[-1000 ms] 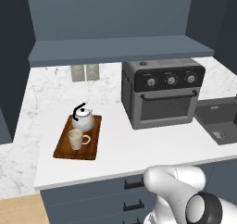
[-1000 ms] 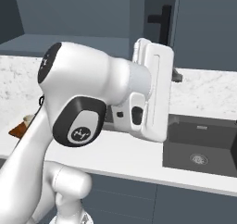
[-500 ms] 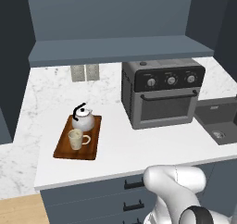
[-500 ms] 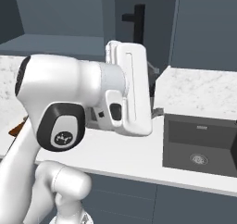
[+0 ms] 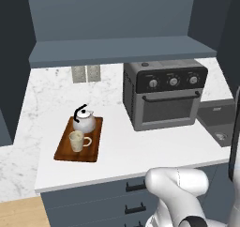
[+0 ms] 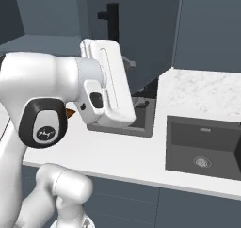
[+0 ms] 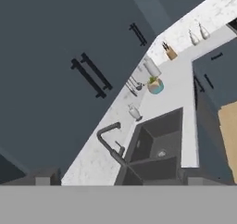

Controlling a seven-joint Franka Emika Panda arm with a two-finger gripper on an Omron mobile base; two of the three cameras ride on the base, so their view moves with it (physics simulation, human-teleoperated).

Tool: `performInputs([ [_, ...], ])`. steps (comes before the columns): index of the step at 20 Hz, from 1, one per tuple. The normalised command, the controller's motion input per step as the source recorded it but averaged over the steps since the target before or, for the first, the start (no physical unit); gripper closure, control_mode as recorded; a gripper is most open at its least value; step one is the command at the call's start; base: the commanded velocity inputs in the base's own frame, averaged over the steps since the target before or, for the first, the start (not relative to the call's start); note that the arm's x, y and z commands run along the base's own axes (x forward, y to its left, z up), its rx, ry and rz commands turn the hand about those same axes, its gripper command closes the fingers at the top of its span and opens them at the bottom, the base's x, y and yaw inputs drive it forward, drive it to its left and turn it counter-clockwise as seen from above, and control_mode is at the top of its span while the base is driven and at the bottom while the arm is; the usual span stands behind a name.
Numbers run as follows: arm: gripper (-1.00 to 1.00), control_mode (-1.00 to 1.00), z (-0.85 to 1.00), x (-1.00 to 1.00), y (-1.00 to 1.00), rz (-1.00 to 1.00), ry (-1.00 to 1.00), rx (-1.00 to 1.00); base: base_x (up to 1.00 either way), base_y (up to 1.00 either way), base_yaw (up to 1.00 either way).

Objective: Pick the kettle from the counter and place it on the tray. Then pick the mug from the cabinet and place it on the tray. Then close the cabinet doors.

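The kettle (image 5: 85, 122) and mug (image 5: 77, 141) are seen on the tray (image 5: 63, 152) near the counter's (image 5: 122, 151) left edge. The pincer's fingers are spread apart.

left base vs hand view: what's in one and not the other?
Left base view: the tray with the kettle and mug on it, the toaster oven, wall outlets and the open cabinet's shelf.
Hand view: a faucet, closed wall doors with black bar handles, and far along the counter a knife block, small plant and bottles.
Shared: the marble counter and the dark sink.
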Motion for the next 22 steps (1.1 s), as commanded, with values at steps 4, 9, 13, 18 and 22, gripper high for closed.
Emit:
performInputs([
  [4, -1.00, -1.00, -0.19, 0.72, 0.44, 0.09, 0.12, -0.08, 0.00, 0.00, 0.00],
  [9, -1.00, -1.00, -0.23, 0.72, 0.44, 0.11, 0.09, -0.08, 0.00, 0.00, 0.00],
  [13, -1.00, -1.00, -0.39, 0.66, 0.45, 0.11, 0.13, -0.09, 0.00, 0.00, 0.00],
  [18, -1.00, -1.00, -0.45, 0.76, 0.33, 0.12, 0.14, -0.06, 0.00, 0.00, 0.00],
  [22, -1.00, -1.00, -0.45, 0.78, 0.20, 0.14, 0.14, -0.01, 0.00, 0.00, 0.00],
])
